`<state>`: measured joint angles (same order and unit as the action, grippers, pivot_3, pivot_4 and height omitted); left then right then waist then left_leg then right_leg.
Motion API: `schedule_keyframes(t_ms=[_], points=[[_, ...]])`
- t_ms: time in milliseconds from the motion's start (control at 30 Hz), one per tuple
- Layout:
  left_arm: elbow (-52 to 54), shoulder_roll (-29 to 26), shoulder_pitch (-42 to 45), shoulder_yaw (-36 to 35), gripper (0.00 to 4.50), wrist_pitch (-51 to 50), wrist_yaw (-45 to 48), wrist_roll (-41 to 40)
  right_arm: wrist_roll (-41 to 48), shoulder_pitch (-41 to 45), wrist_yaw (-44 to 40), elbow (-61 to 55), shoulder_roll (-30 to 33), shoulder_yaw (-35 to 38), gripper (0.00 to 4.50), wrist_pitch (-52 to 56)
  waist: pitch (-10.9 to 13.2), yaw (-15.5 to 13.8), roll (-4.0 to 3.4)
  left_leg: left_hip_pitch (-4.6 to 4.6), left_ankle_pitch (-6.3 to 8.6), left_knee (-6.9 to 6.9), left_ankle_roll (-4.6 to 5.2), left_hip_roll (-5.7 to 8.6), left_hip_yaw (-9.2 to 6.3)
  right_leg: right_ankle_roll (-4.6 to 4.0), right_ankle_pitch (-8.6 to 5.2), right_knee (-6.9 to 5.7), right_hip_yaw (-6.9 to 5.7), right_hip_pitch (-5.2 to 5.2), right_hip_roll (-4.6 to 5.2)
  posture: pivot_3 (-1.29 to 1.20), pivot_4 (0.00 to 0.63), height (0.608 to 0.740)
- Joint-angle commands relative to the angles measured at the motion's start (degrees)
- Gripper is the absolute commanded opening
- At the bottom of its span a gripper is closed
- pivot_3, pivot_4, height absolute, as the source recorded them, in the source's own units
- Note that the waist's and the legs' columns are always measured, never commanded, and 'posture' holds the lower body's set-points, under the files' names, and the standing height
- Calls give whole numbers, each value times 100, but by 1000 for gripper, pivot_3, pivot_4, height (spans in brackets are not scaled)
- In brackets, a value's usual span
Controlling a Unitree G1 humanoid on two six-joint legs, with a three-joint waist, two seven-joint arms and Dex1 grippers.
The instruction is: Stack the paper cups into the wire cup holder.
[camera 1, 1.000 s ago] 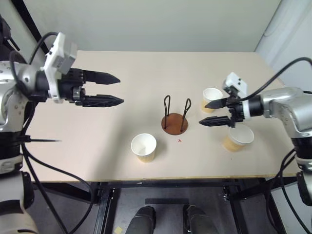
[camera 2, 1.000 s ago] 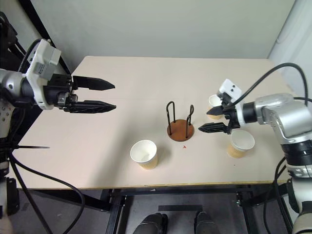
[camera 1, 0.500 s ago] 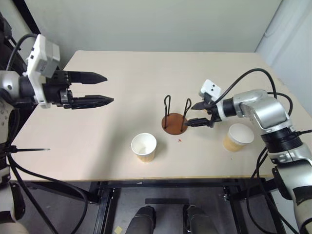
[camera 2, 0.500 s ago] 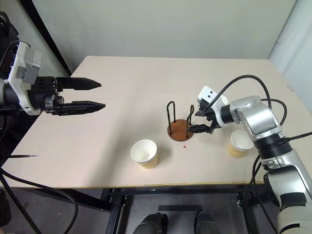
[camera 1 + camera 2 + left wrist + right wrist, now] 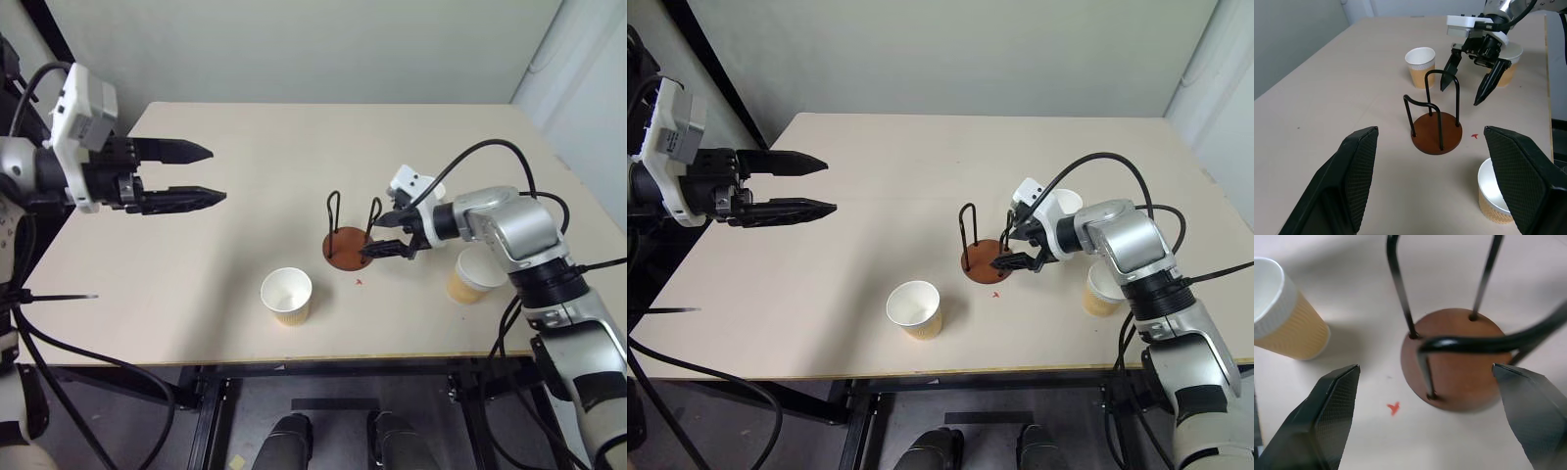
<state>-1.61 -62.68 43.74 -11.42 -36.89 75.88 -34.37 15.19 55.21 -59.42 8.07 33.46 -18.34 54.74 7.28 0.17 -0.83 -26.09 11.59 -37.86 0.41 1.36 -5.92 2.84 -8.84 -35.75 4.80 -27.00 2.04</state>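
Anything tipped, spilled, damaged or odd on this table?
Nothing stands out. The three tan paper cups stand upright, and the brown-based wire cup holder is upright and empty; the open right gripper is right at it.

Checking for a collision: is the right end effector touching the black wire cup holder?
Apart. In the left wrist view, the right end effector hangs open at the wire cup holder, with one finger overlapping its wire from this angle.

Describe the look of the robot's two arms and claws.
Both arms have silver-grey metal shells with black joints and loose black cables. Each claw, left claw and right claw, has two black, tapered, pointed fingers with textured pads, and carries a white boxy camera block at the wrist.
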Motion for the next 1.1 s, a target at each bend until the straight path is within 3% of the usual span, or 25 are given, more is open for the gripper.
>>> schedule_keyframes(t_ms=[33,200,300,667,1100], points=[[31,-9,176,-28,3720,95,-25,1,103,226,120,-222,-77,261,4481,86,0,1,0,0,0,-1,-1,1,1,-7,-4,-8,1,-4,0,0,150,740],[22,18,184,11,3720,118,-55,19,116,275,275,-202,-215,293,4481,98,0,4,0,0,0,2,-4,-3,0,-8,-5,-17,-1,-12,-2,0,150,740],[18,31,186,13,3720,122,-74,27,67,253,370,-173,-270,307,3905,56,0,4,0,0,0,3,-5,-3,0,-8,-5,-17,-1,-13,-2,0,150,740],[42,37,133,9,3720,103,-104,16,151,71,396,-406,-180,315,15,229,0,3,0,0,0,2,-7,-2,0,-8,-5,-17,-1,-13,-2,0,150,740],[163,265,235,379,3720,-28,150,-129,533,-569,-176,-1413,1231,444,15,526,-2,-36,4,0,2,-7,-10,-1,0,-12,-8,-16,-2,-1,-1,0,150,740]])
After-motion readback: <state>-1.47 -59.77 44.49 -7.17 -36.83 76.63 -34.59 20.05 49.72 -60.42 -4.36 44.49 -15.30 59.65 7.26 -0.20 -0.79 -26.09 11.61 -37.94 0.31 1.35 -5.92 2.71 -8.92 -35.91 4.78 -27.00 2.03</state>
